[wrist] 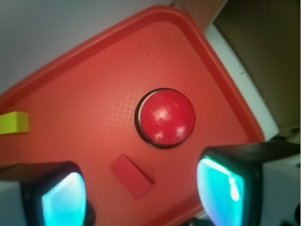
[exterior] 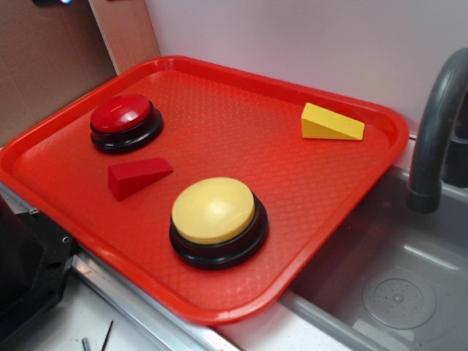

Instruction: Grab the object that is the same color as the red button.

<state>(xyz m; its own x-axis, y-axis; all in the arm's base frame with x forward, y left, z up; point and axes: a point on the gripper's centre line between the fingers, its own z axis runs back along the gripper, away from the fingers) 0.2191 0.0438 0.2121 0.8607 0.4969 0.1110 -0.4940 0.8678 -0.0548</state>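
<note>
Our gripper (wrist: 141, 197) hangs wide open, holding nothing. The red wedge block (wrist: 132, 175) lies on the tray (wrist: 84, 94) between our fingers, at seven o'clock from the red button (wrist: 165, 117), long axis running ten-to-four.

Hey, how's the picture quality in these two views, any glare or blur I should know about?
Exterior view: sharp and evenly lit, soft highlights on the red button and yellow button, short shadows on the tray. Wrist view: softer; white glare spots on the red button's dome, the red wedge slightly fuzzy, the open gripper blurred with its jaws glowing cyan.
</note>
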